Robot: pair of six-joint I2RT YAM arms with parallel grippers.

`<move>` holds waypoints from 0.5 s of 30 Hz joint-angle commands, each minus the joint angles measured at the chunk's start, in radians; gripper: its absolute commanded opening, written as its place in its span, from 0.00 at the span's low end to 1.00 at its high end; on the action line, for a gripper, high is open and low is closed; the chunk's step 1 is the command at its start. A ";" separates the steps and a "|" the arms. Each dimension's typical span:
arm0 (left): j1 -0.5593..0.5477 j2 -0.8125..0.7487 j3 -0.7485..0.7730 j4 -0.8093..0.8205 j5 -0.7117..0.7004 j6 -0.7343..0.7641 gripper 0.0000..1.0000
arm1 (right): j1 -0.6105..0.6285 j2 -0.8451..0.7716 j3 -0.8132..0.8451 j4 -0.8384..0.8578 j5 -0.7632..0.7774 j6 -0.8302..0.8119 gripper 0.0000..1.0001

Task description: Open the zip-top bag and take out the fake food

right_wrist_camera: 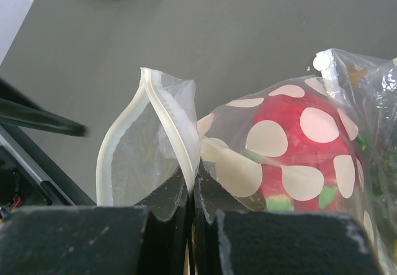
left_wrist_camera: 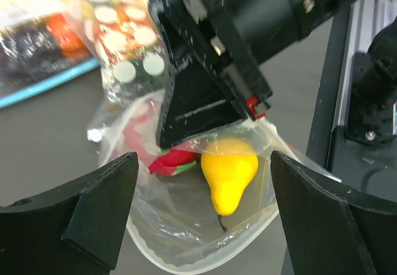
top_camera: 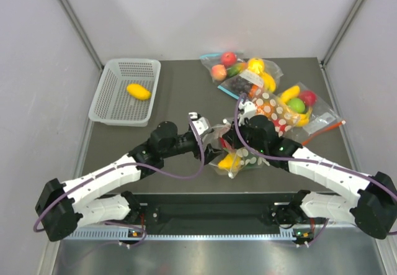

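Note:
The polka-dot zip-top bag (top_camera: 243, 157) lies just ahead of both grippers, its mouth gaping toward the left arm. My right gripper (right_wrist_camera: 193, 185) is shut on one lip of the bag's zip strip (right_wrist_camera: 170, 117) and holds it up. In the left wrist view the right gripper (left_wrist_camera: 205, 95) appears as a black block over the bag's mouth (left_wrist_camera: 205, 250). My left gripper (left_wrist_camera: 205, 216) is open, one finger on each side of the mouth, gripping nothing. The fake food inside includes a yellow pear (left_wrist_camera: 228, 172), stem toward me, a red piece with green (left_wrist_camera: 175, 161), and a red fruit (right_wrist_camera: 291, 148) behind the dots.
A white basket (top_camera: 102, 95) at the back left holds one yellow fruit (top_camera: 138, 91). At the back right lie clear bags of toy fruit (top_camera: 239, 70), a dotted bag showing orange (top_camera: 268, 106), and another bag (top_camera: 301, 104). The arm mounting rail (left_wrist_camera: 360, 101) runs on the near side.

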 commanded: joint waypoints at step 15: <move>-0.106 0.296 -0.061 0.132 0.014 0.003 0.75 | -0.008 -0.074 0.000 0.040 -0.009 0.017 0.00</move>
